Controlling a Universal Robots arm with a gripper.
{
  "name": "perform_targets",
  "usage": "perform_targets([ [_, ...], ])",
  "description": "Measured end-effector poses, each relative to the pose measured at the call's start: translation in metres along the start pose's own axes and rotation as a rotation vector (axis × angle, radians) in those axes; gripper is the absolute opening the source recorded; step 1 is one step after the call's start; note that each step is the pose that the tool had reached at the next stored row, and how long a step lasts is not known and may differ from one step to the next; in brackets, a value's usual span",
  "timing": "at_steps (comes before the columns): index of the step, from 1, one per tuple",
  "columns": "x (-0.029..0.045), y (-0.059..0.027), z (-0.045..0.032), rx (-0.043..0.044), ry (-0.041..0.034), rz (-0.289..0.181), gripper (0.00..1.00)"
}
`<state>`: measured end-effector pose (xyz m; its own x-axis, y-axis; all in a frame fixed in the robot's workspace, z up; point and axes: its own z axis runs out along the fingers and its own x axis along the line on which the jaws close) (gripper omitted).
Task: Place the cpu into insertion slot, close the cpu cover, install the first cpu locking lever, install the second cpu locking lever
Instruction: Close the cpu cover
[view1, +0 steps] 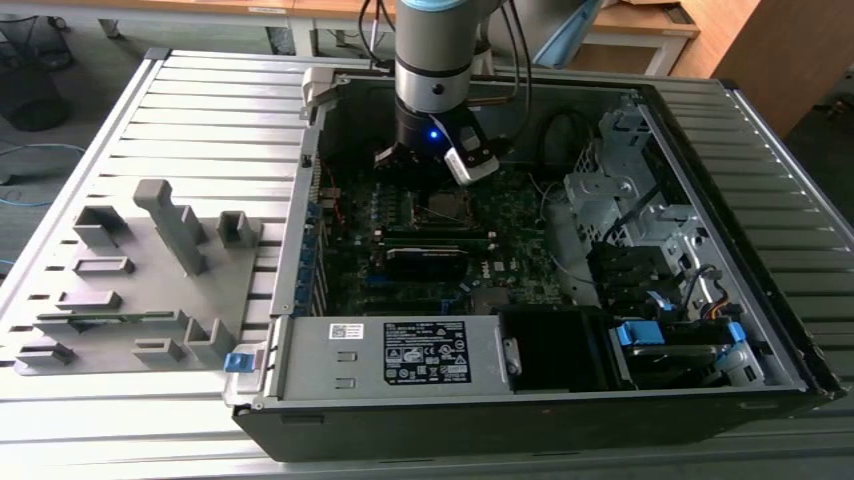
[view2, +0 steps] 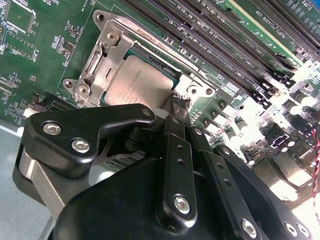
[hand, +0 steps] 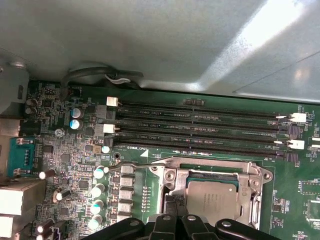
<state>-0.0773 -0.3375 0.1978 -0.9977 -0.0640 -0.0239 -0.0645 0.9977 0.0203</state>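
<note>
You've got cpu seated, cover down, gripper in exterior view's upper centre, jaws pressed together at cover's edge; lever latching looks left.

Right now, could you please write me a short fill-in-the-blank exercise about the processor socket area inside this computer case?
1. The small dull silver-grey square cpu shows through the window of the shiny silver metal cpu ___.
2. Beside the socket run ___ long black memory slots.
3. The circuit board beneath the black end effector is coloured ___.

Missing words: cover; four; green.
</note>
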Motion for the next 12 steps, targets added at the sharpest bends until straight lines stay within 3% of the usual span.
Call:
perform_targets([
  [12,-0.0001,0.0001,0.0003,-0.0005,-0.0003,0.000,0.11],
])
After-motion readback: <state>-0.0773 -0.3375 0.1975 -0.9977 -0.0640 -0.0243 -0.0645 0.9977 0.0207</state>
